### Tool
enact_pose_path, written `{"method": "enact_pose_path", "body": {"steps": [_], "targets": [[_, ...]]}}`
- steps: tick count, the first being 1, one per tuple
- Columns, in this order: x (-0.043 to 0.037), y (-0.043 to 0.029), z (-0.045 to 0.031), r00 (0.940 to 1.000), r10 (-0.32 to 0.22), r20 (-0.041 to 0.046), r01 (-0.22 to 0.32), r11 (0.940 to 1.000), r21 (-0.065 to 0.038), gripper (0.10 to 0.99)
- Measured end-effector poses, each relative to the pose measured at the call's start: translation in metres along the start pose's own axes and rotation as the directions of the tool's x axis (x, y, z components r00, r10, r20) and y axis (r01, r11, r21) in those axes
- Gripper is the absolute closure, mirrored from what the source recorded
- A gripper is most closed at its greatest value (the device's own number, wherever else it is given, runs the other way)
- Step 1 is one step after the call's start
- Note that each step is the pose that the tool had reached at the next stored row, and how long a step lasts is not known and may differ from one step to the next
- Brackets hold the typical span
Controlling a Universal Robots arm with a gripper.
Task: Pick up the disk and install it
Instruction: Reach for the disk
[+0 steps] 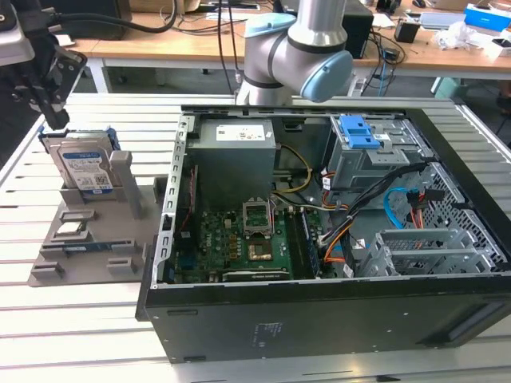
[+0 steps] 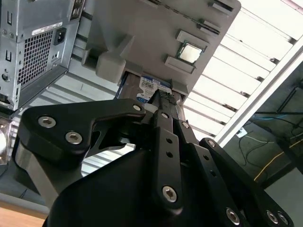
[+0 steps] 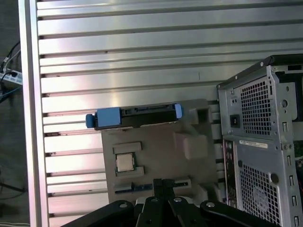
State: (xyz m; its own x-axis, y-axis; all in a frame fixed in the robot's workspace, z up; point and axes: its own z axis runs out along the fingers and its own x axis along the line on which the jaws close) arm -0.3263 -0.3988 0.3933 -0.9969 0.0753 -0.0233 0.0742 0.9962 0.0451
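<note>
**Exterior view.** The disk (image 1: 84, 166) stands on edge in a slot of a grey stand (image 1: 92, 239). The stand lies on the slatted table (image 1: 80, 327), to the exterior view's left of the open computer case (image 1: 319, 327). The gripper (image 1: 56, 116) hangs just above the disk's top edge and apart from it, with its fingers clenched on nothing. The disk has not been lifted. Inside the case are a grey box (image 1: 235, 159) with a white sticker and a blue latch (image 1: 357, 132).

**Second wrist view.** Past the black fingers (image 2: 161, 101), the disk's (image 2: 150, 86) labelled face shows in the stand (image 2: 156, 28). A small square chip (image 2: 191, 53) sits in another pocket of the stand.

**First wrist view.** The disk (image 3: 137, 116) is seen edge-on, with the blue ends of its frame at either side. It lies between the bare table slats and the chip (image 3: 125, 162). The rear of the case (image 3: 265, 142) is beside the stand.

**Risk (judgement).** Pressed together as they are, the fingers could strike the disk's top edge instead of passing on either side of it, which could tip the disk or shove the loose stand. A grip on only the plastic frame might slip.

**Writing.** The disk carries a white-and-blue barcode label, and the grey box and the case rear carry white stickers. None of the print can be made out.
</note>
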Motion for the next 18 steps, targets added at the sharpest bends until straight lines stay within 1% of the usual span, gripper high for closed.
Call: {"method": "enact_pose_path", "body": {"steps": [5,9,11,13,18], "targets": [[0.0153,-0.0012,-0.0004,1.0,0.0,0.0,0.0,1.0,0.0,0.98],[0.0303,-0.0023,-0.0008,1.0,0.0,0.0,0.0,1.0,0.0,0.98],[0.0346,-0.0026,-0.0009,1.0,0.0,0.0,0.0,1.0,0.0,0.98],[0.0417,-0.0031,-0.0011,1.0,0.0,0.0,0.0,1.0,0.0,0.98],[0.0528,-0.004,-0.0014,1.0,0.0,0.0,0.0,1.0,0.0,0.98]]}}
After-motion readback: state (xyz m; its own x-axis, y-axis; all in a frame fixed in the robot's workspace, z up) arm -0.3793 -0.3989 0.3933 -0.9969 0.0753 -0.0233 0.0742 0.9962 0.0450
